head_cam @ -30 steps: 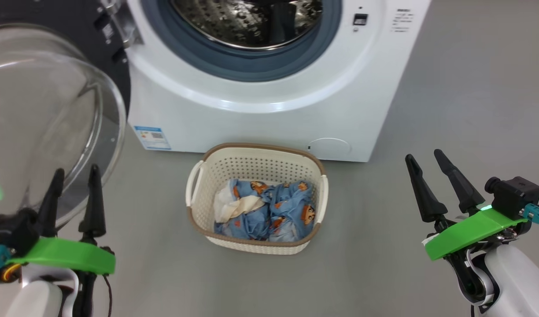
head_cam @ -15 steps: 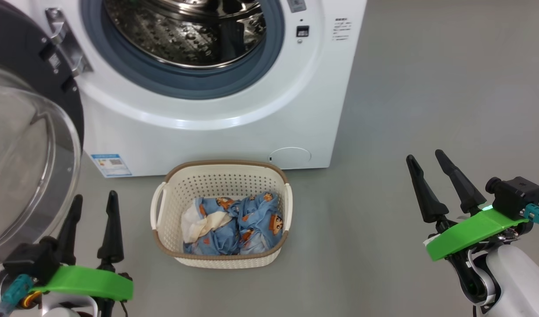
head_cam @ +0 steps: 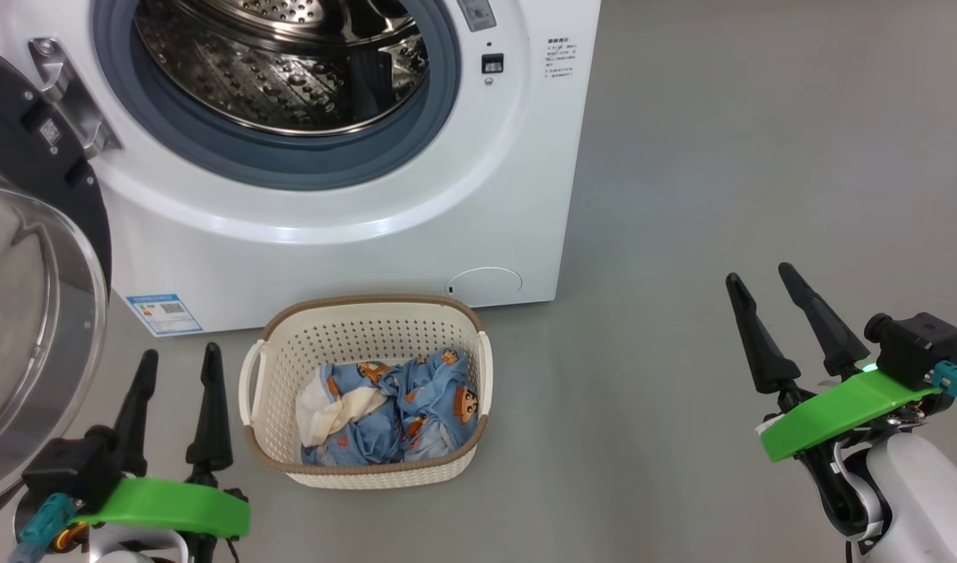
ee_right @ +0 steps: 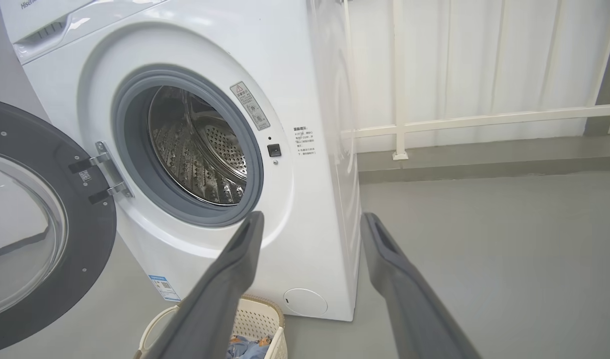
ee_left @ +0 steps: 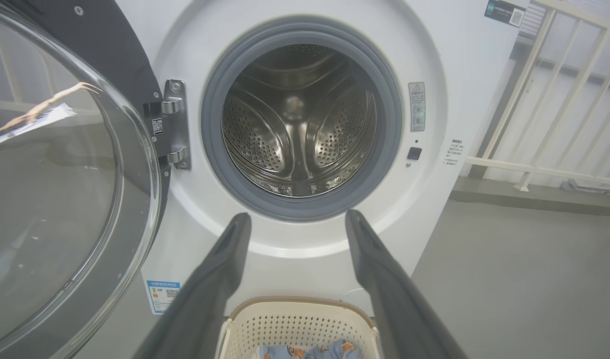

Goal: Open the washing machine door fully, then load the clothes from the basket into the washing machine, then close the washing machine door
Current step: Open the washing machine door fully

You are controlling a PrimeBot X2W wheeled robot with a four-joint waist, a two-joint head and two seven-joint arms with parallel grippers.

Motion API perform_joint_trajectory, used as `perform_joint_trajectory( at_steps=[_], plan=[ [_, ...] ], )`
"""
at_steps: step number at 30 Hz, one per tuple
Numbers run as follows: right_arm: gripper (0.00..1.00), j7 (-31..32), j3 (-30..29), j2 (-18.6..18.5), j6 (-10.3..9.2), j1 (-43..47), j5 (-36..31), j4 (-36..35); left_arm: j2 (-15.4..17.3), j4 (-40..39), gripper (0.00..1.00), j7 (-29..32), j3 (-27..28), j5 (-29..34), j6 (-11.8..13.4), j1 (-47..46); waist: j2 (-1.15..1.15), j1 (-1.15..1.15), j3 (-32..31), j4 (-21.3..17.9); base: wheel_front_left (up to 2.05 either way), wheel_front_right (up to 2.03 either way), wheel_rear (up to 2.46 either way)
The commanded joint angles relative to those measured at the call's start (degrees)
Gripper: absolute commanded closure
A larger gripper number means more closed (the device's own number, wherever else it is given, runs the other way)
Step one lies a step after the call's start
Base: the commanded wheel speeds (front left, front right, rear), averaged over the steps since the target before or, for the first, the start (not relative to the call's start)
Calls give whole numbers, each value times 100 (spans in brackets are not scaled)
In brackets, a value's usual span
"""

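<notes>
1 washing machine (head_cam: 353, 234), door (head_cam: 33, 313) open; 1 basket (head_cam: 385, 344) of clothes (head_cam: 400, 410); left gripper (head_cam: 179, 353), right gripper (head_cam: 758, 274): 2 spread wide

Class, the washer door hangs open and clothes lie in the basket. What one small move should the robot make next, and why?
Probably lower the left gripper to the clothes in the basket. The washing machine door is wide open, both grippers are open and hold nothing, and the left one is nearer than the right gripper.
</notes>
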Motion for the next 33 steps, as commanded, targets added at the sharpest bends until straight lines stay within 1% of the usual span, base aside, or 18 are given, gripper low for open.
perform_joint_trajectory(
  at_steps=[1,15,24,33],
  plan=[
    [0,-70,-11,-36,26,49,-83,-144,102,-145,0,-60,255,117,-32,-64,0,0,6,-11,0,0,0],
    [0,-70,-189,-2,26,51,-161,-216,-62,-29,0,-61,414,253,-179,-87,0,0,51,-16,0,0,0],
    [0,-70,-239,19,26,66,-174,-219,-122,19,0,-61,460,349,-229,-103,0,0,32,13,0,0,0],
    [0,-70,-248,17,26,76,-176,-227,-179,9,0,-61,499,412,-228,-64,0,0,24,60,0,0,0]
  ],
)
